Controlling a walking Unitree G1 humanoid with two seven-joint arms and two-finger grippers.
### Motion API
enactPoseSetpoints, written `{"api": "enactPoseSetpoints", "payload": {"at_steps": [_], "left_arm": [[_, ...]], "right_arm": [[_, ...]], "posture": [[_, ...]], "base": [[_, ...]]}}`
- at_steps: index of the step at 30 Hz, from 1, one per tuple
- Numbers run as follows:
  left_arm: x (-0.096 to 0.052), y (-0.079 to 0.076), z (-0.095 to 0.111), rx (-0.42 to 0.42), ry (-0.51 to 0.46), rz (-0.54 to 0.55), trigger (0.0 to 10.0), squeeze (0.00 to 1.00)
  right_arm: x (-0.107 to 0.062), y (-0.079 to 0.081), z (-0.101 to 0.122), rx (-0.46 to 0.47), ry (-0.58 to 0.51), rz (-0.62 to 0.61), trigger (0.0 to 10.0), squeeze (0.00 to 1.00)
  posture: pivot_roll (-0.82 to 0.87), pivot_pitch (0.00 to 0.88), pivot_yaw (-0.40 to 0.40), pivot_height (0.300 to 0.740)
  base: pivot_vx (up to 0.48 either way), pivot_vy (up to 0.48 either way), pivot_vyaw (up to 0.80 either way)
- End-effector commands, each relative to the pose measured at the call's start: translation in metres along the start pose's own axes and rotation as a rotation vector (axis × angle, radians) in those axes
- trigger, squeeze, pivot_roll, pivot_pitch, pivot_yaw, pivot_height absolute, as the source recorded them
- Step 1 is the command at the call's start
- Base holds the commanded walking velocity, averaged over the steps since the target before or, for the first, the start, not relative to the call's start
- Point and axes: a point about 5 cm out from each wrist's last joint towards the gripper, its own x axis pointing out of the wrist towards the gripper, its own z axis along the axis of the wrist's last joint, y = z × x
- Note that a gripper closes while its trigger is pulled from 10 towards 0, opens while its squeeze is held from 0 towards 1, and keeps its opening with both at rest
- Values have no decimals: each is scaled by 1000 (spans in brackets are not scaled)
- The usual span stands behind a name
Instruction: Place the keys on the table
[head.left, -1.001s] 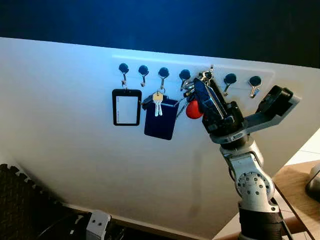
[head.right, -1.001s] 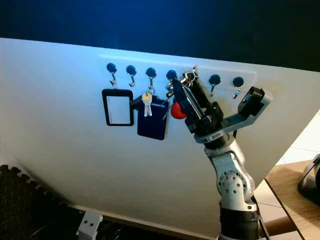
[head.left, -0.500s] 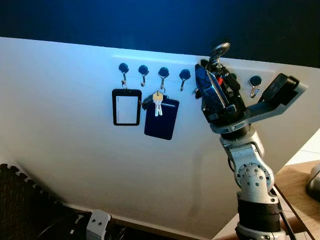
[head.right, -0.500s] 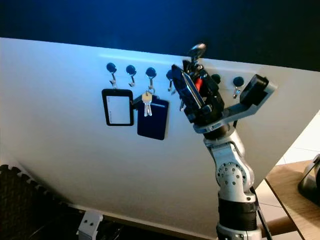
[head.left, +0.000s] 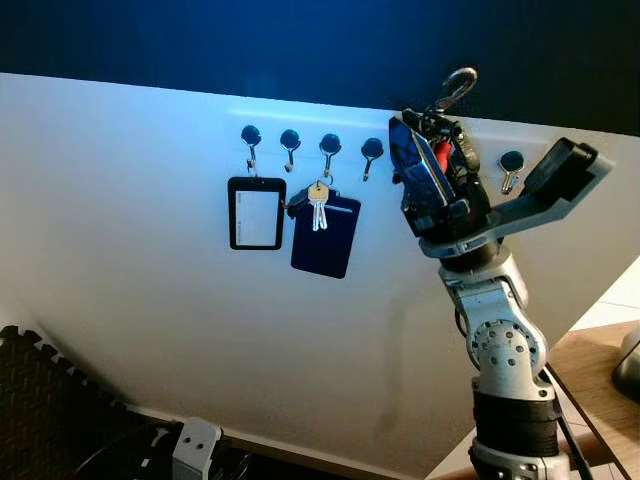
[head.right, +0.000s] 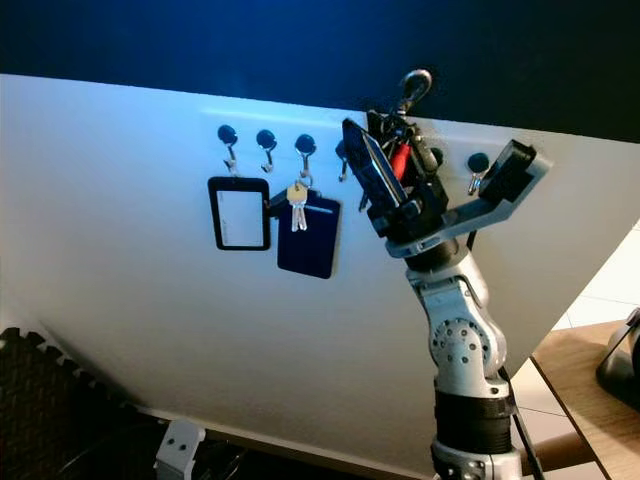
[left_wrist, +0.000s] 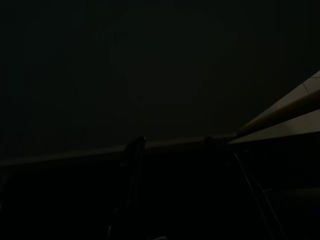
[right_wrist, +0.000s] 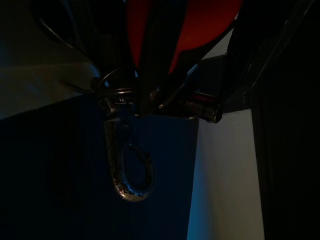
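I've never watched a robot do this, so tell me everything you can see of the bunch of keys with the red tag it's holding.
The bunch of keys with the red tag is clamped in the right gripper, raised off the wall hooks. A silver metal snap clip sticks up from the fingertips; the red tag shows between the black fingers. The keys themselves are mostly hidden.

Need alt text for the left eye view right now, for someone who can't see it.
The right pincer, raised in front of a white wall, is shut on a key bunch with a red fob and a silver clasp sticking up. Beside it, a row of hooks holds a black badge holder and a navy pouch with keys.
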Motion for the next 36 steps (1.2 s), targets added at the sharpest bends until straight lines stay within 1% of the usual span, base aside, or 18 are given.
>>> {"api": "enactPoseSetpoints", "payload": {"at_steps": [1, 2, 4, 5, 8, 9, 12, 14, 17, 23, 25, 26, 29, 30, 31, 33, 34, 36], "left_arm": [[-3, -1, -3, -1, 13, -5, 10000, 0], [-3, -1, -3, -2, 13, -5, 10000, 0], [-3, -2, -4, -3, 13, -5, 10000, 0], [-3, -1, -4, -4, 13, -4, 10000, 0], [-3, -2, -4, -4, 15, -4, 10000, 0], [-3, -2, -4, -4, 15, -4, 10000, 0], [-4, -1, -5, -5, 21, -1, 10000, 0], [-4, 0, -6, -5, 24, 0, 10000, 0], [-5, 0, -6, -5, 26, 1, 10000, 0], [-4, 1, -6, -4, 27, 1, 10000, 0], [-4, 1, -5, -5, 26, 1, 10000, 0], [-4, 1, -5, -4, 23, 0, 10000, 0], [-4, 0, -5, -4, 21, -4, 10000, 0], [-4, 0, -5, -4, 21, -4, 10000, 0], [-4, 0, -5, -4, 21, -5, 10000, 0], [-5, -1, -5, -3, 20, -7, 10000, 0], [-5, -1, -5, -3, 20, -7, 10000, 0], [-5, -1, -6, -3, 22, -9, 10000, 0]], "right_arm": [[6, 12, 2, -40, 9, 95, 10000, 0], [2, 17, -8, -22, 57, 120, 10000, 0], [-5, 20, -19, -18, 120, 134, 10000, 0], [-11, 22, -29, -27, 183, 147, 10000, 0], [-18, 24, -40, -30, 250, 162, 10000, 0], [-18, 24, -40, -30, 250, 162, 10000, 0], [-33, 22, -55, -39, 343, 154, 10000, 0], [-38, 19, -58, -42, 359, 132, 10000, 0], [-41, 17, -58, -45, 359, 121, 10000, 0], [-52, 12, -57, -53, 371, 70, 10000, 0], [-55, 10, -57, -56, 366, 47, 10000, 0], [-59, 6, -53, -46, 302, -18, 10000, 0], [-61, -1, -42, 24, 159, -106, 10000, 0], [-61, -1, -42, 24, 159, -106, 10000, 0], [-62, -4, -38, 84, 119, -134, 10000, 0], [-63, -3, -33, 184, 66, -130, 10000, 0], [-63, -3, -33, 192, 62, -128, 10000, 0], [-66, -4, -31, 238, 40, -138, 10000, 0]], "posture": [[90, 97, -39, 740], [92, 98, -40, 740], [92, 97, -41, 740], [92, 98, -41, 740], [92, 99, -41, 740], [92, 99, -41, 740], [95, 99, -41, 740], [96, 99, -40, 740], [95, 98, -39, 740], [93, 97, -38, 740], [93, 97, -38, 740], [90, 98, -35, 740], [89, 100, -34, 740], [89, 100, -34, 740], [88, 100, -34, 740], [88, 101, -33, 740], [88, 101, -33, 740], [88, 100, -32, 740]], "base": [[0, 0, 0], [0, 0, 0], [0, 0, 0], [0, 0, 0], [0, 0, 0], [0, 0, 0], [0, 0, 0], [0, 0, 0], [0, 0, 0], [0, 0, 0], [0, 0, 0], [0, 0, 0], [0, 0, 0], [0, 0, 0], [0, 0, 0], [0, 0, 0], [0, 0, 0], [0, 0, 0]]}}
